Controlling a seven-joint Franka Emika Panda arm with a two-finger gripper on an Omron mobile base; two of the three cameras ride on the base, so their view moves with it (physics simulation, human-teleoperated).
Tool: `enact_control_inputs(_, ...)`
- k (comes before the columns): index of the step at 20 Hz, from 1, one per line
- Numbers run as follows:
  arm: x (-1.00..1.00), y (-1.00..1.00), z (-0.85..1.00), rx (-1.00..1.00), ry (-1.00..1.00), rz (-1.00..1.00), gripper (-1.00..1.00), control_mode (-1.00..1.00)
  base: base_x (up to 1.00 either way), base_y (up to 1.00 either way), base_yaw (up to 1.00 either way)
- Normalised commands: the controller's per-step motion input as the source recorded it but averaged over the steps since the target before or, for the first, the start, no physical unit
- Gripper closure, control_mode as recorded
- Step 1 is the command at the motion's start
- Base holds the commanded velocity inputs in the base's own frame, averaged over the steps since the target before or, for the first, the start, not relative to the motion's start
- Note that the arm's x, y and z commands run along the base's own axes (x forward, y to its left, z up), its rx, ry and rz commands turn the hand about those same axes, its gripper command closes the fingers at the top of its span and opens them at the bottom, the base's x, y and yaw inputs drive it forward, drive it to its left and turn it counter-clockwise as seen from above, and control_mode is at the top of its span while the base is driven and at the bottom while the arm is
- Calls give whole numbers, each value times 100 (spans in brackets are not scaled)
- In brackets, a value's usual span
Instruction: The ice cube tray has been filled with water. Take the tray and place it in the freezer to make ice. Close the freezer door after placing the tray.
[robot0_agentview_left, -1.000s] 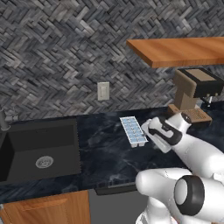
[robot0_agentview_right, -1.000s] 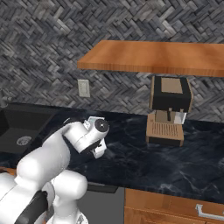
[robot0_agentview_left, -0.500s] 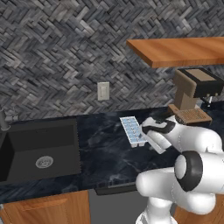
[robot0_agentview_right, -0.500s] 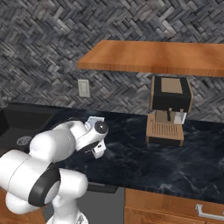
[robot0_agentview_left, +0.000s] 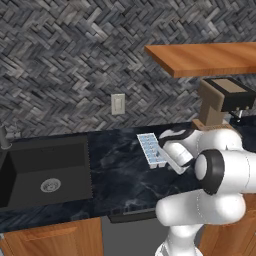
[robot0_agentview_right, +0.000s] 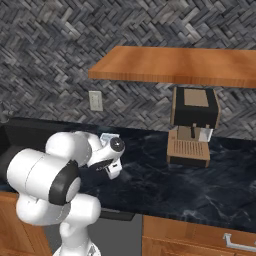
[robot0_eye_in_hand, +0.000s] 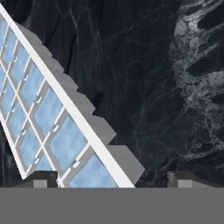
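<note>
— Starting from the biggest thing: dark marble counter (robot0_agentview_left: 120, 172) running under the herringbone wall, carrying everything that matters here.

— And lying where on that counter?

— Sitting flat on it, right of the black sink (robot0_agentview_left: 47, 170) and left of the coffee machine (robot0_agentview_right: 192, 127) — the ice cube tray (robot0_agentview_left: 151, 149), white frame, two cells wide, long axis running away from the counter's front edge toward the wall.

— Cells looking full?

— Showing pale blue water (robot0_eye_in_hand: 65, 140) in each cell, seen close in the hand view; tray (robot0_eye_in_hand: 52, 116) crossing that view on a diagonal.

— And hovering where, relative to the tray?

— Hanging just over the tray's near right corner, slightly off to the right side — the gripper (robot0_eye_in_hand: 113, 177), jaws spread wide apart, nothing between them. One fingertip (robot0_eye_in_hand: 40, 178) sitting over the tray's end cell, the other out over bare counter, so straddling the tray's right long edge rather than the whole width.

— Needing what, then?

— Probably shifting a little toward the sink and dropping, to bracket the rim or the short way across before closing. Keeping it level afterwards — likely spilling otherwise.

— Touching yet?

— Not telling for sure; appearing close above, not clamped.
</note>
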Motion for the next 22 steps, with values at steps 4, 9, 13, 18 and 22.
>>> enact_control_inputs(4,22,0,-20,0,0,0,-100,-100,0,0,0)
enact_control_inputs(9,17,5,-25,0,0,0,-100,-100,0,0,0)
enact_control_inputs(13,2,20,-33,0,0,0,-100,-100,0,0,0)
enact_control_inputs(18,0,27,-34,0,0,0,100,-100,0,0,0)
enact_control_inputs(22,0,33,-37,0,0,0,100,-100,0,0,0)
